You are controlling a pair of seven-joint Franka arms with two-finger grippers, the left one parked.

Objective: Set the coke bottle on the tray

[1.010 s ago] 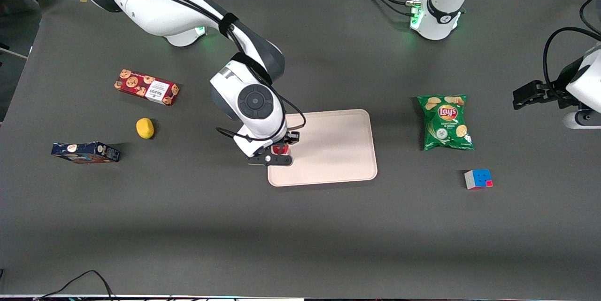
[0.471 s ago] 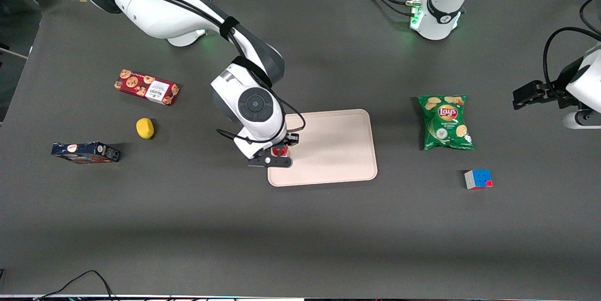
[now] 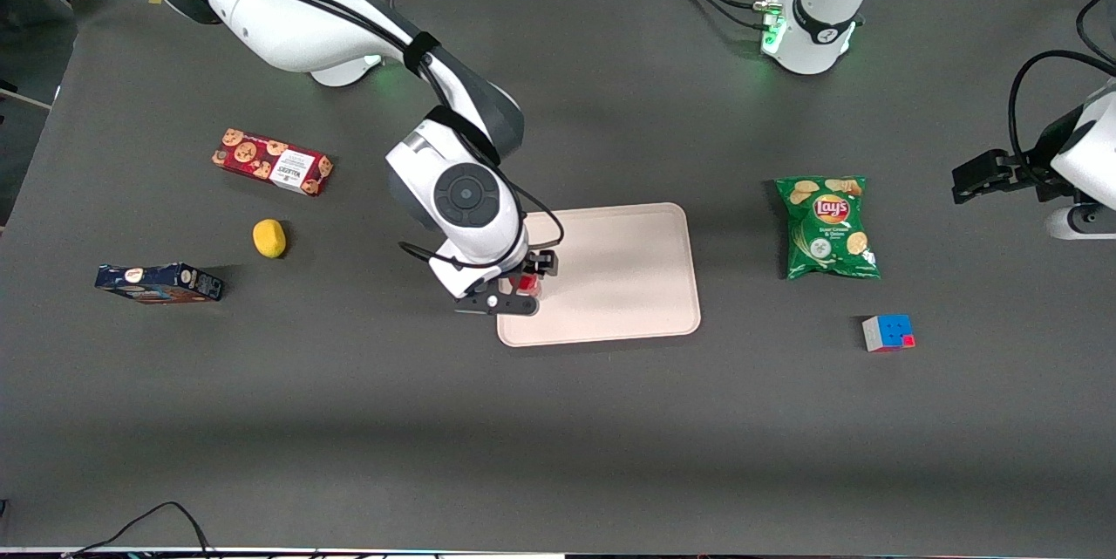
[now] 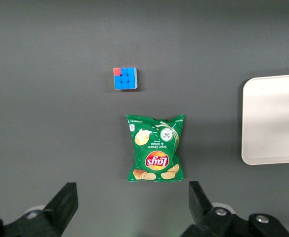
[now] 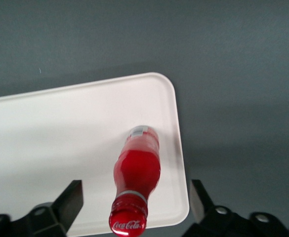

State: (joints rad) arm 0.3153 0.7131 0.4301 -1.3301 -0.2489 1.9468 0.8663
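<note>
The coke bottle [image 3: 526, 283] stands upright on the tray [image 3: 619, 271], near the tray's corner nearest the working arm's end and the front camera. In the right wrist view its red cap and red body [image 5: 136, 170] rise from the pale tray [image 5: 60, 143]. My right gripper [image 3: 517, 285] is over the bottle, open, with a finger [image 5: 70, 200] on each side of it and a gap to the bottle on both sides [image 5: 135, 192]. The tray's edge also shows in the left wrist view [image 4: 272, 118].
A green chips bag [image 3: 826, 226] and a colour cube [image 3: 888, 332] lie toward the parked arm's end. A cookie box [image 3: 272, 161], a lemon [image 3: 269, 238] and a dark blue box [image 3: 159, 282] lie toward the working arm's end.
My right wrist has hardly moved. The bottle stays in place on the tray.
</note>
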